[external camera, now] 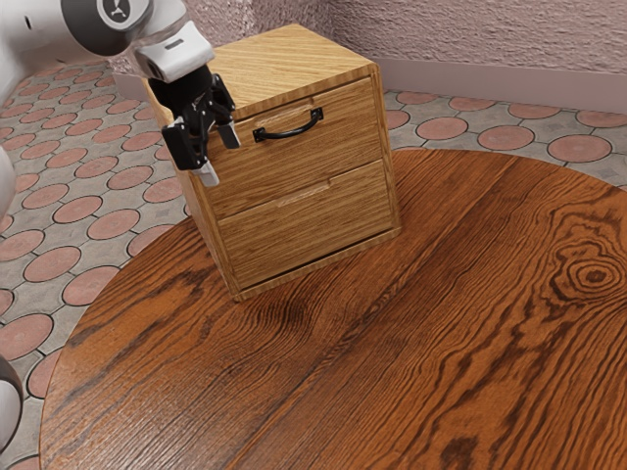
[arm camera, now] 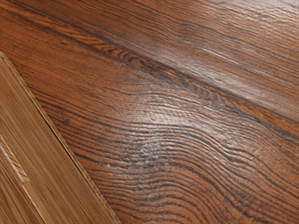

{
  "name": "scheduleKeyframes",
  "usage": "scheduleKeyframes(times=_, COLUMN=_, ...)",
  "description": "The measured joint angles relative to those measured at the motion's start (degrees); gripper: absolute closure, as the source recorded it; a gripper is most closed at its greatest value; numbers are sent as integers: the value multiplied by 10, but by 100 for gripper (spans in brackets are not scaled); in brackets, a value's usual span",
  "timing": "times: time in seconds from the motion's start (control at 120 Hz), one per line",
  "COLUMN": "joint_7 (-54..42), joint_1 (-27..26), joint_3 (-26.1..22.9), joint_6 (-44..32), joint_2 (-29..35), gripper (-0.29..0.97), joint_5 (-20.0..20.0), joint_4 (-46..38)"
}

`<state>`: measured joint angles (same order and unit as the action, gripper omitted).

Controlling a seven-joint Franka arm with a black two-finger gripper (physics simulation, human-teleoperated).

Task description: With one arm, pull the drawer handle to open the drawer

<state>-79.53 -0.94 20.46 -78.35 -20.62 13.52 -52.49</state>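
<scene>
Near the round table's [external camera: 441,333] far edge stands a two-drawer cabinet [external camera: 304,220]. The top drawer's [external camera: 323,157] black handle [external camera: 287,124] sits just beside the gripper [external camera: 217,157], toward the exterior view's right. The fingers are spread, holding nothing.

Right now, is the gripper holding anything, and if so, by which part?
Nothing is held. The gripper is open in front of the top drawer, apart from its black handle.
</scene>
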Motion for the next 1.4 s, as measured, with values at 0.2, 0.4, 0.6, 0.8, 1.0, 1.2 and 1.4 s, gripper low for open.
scheduleKeyframes(times=0.2, joint_7=1, joint_1=0, joint_3=0, joint_6=0, joint_2=0, gripper=0, joint_5=2, joint_4=0)
scheduleKeyframes(times=0.4, joint_7=25, joint_1=-65, joint_3=-1, joint_6=-6, joint_2=122, gripper=0, joint_5=-44, joint_4=39)
scheduleKeyframes(times=0.6, joint_7=114, joint_1=-166, joint_3=-3, joint_6=-70, joint_2=58, gripper=0, joint_5=-142, joint_4=37)
scheduleKeyframes(times=0.8, joint_7=224, joint_1=-167, joint_3=-2, joint_6=-119, joint_2=10, gripper=0, joint_5=-160, joint_4=31)
scheduleKeyframes(times=1.0, joint_7=376, joint_1=-176, joint_3=-4, joint_6=-119, joint_2=6, gripper=0, joint_5=-161, joint_4=23)
scheduleKeyframes(times=1.2, joint_7=539, joint_1=-174, joint_3=-3, joint_6=-104, joint_2=14, gripper=0, joint_5=-139, joint_4=18)
scheduleKeyframes(times=1.4, joint_7=655, joint_1=-195, joint_3=-5, joint_6=-75, joint_2=26, gripper=0, joint_5=-137, joint_4=21)
